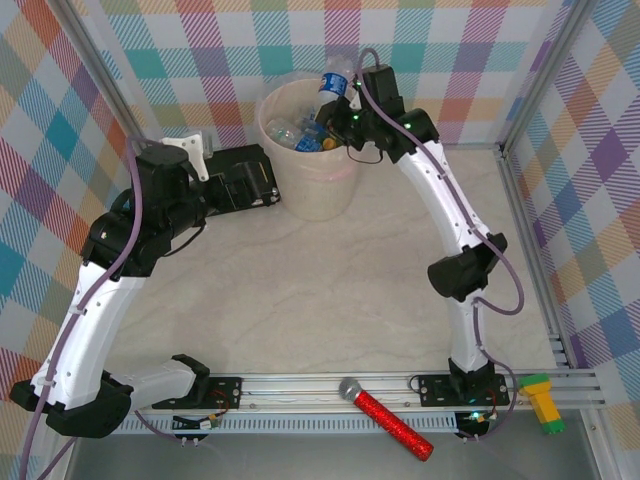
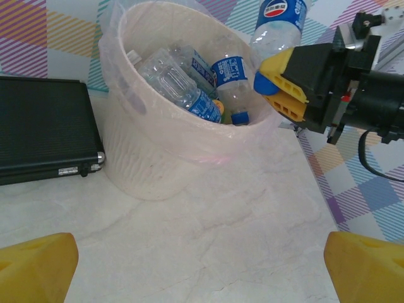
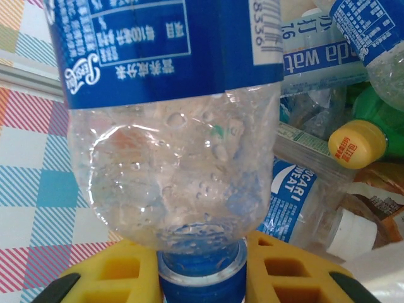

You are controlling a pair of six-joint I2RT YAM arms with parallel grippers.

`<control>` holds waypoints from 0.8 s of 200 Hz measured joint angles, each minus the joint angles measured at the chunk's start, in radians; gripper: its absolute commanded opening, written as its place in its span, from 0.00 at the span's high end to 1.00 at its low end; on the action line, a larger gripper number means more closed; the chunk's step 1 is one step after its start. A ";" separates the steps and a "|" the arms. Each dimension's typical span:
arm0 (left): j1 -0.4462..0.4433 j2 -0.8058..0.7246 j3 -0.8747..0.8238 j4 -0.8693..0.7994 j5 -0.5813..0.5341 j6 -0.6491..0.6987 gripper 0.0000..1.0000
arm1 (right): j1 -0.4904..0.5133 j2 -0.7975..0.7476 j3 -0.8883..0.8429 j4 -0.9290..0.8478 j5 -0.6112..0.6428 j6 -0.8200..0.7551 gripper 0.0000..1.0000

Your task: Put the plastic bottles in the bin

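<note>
Clear plastic with a blue label: one bottle [image 1: 335, 78] [image 2: 278, 25] [image 3: 177, 158] is clamped by its blue cap in the right gripper [image 1: 332, 118] [image 2: 268, 83] [image 3: 202, 278], jaws closed on the neck, body sticking up and away from the fingers. It hangs over the bin's opening. Bin [image 1: 320, 190] [image 2: 145, 158] is a pale beige bucket with a clear liner, standing at the far edge of the table [image 1: 330, 290], about mid-width. Inside, a pile of bottles [image 1: 290, 135] [image 2: 189, 88] [image 3: 315, 189], mostly clear with blue labels. Right wrist view also picks out a yellow cap [image 3: 356, 145], some green plastic [image 3: 379, 113] and a white cap [image 3: 353, 233]. Black case [image 1: 240, 180] [image 2: 44, 126] lies flat just left of the bin along the far edge; can't tell if they touch. Left gripper [image 2: 202, 271] is left of the bin, facing it, jaws wide open with nothing between the yellow fingers [image 2: 38, 265], only bare table under them. Red glittery microphone [image 1: 385, 415] lies across the rail at the near edge, right of centre. Yellow and green block [image 1: 545, 400] sits at the near right corner.
</note>
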 measured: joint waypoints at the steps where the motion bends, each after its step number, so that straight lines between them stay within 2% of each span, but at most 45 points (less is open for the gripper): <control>1: 0.000 0.000 0.000 0.000 0.000 0.000 0.01 | 0.000 0.001 0.001 -0.001 0.000 0.000 0.80; 33: 0.000 0.000 0.000 0.000 -0.008 -0.001 0.00 | 0.000 0.014 0.002 -0.018 0.002 0.008 0.78; 112: 0.000 0.001 -0.005 0.000 -0.026 -0.001 0.00 | 0.008 0.010 -0.054 0.090 0.014 0.123 0.76; 118: 0.000 0.001 -0.005 0.000 -0.026 -0.001 0.00 | 0.010 0.010 -0.054 0.094 0.018 0.130 0.74; 148: 0.000 0.001 -0.005 0.000 -0.034 0.000 0.00 | 0.023 0.010 -0.055 0.118 0.023 0.161 0.41; 160: 0.000 0.001 -0.005 0.000 -0.035 0.000 0.00 | 0.024 0.010 -0.055 0.123 0.023 0.174 0.40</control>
